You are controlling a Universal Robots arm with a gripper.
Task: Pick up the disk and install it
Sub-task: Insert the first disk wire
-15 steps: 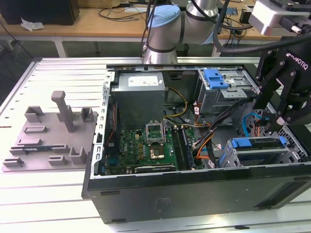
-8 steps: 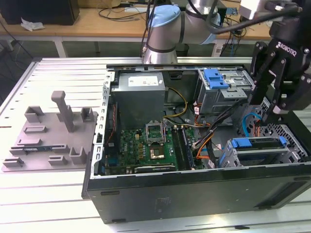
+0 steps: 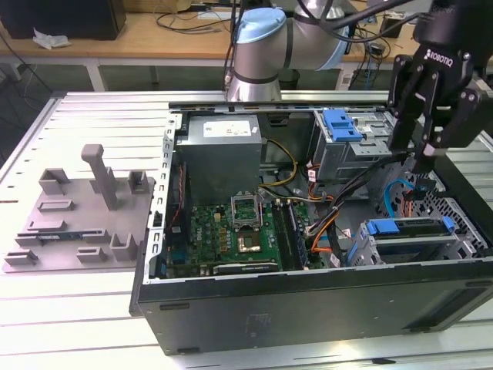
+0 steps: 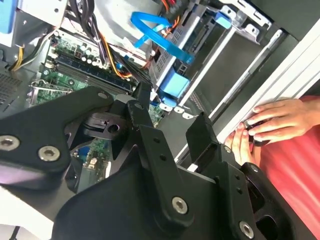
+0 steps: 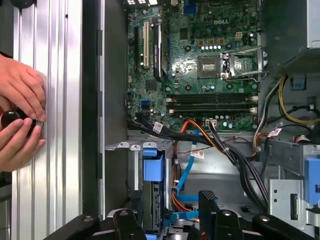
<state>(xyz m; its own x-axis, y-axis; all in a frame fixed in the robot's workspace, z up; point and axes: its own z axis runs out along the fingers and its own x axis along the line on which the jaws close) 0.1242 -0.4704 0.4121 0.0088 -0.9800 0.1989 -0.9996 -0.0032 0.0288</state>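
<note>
An open black metal computer case (image 3: 308, 308) lies on its side on the ribbed silver metal worktop (image 3: 92, 324). In both wrist views, a person's two hands (image 5: 20, 125) (image 4: 272, 120) rest on the worktop just outside the case's near long wall. They hold a small dark round thing (image 5: 10, 119).

Just inside that wall, at the end of the case on the exterior view's right, is the disk (image 3: 408, 227) (image 5: 153, 167). It is a flat hard drive in a blue plastic frame. It sits in a grey metal cage (image 3: 370, 250) with the blue edge of its frame facing up.

The black tool (image 3: 416, 158) (image 5: 167, 215) (image 4: 172, 112) hangs over the inside of the case, a little behind the disk's cage. Its fingers are spread apart and they hold nothing. A light blue flat cable (image 3: 397, 196) (image 5: 185, 175) runs along the case floor under the tool.

In the middle of the case lies a green circuit board (image 3: 231, 239). Behind the board stands a big grey metal power box with a white sticker (image 3: 223, 154). A bare blue plastic latch piece (image 3: 343, 123) sits on a second grey cage by the case's far wall. The silver and light blue robot arm (image 3: 262, 46) rises behind that far wall.

On the worktop beside the case, on the exterior view's left, lies a grey plastic tray with upright posts (image 3: 85, 216).
</note>
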